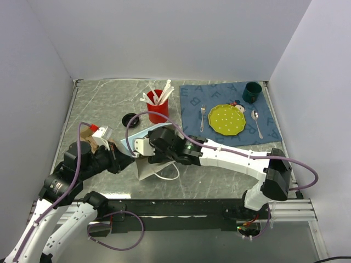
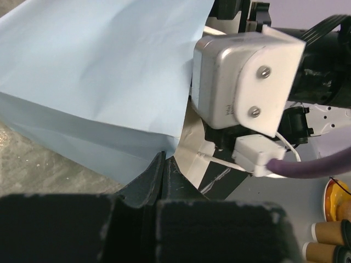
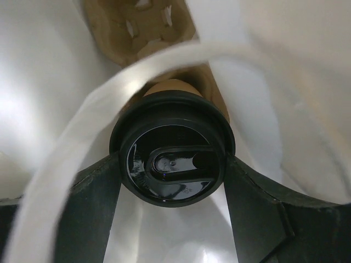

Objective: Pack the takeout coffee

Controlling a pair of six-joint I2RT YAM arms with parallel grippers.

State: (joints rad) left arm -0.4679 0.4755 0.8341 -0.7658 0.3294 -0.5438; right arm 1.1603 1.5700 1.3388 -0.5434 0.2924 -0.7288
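The takeout coffee, a brown paper cup under a black lid, sits down inside the white paper bag. My right gripper reaches into that bag, and its dark fingers press against both sides of the lid. A white bag handle arcs over the cup. From above, the bag stands at the table's near middle with the right gripper in its mouth; the coffee is hidden there. My left gripper is shut on the bag's pale edge, at its left side.
A brown cardboard carrier lies deeper in the bag. Behind the bag are a red cup of white utensils and a loose black lid. A blue placemat at the right holds a yellow plate, fork, spoon and green mug.
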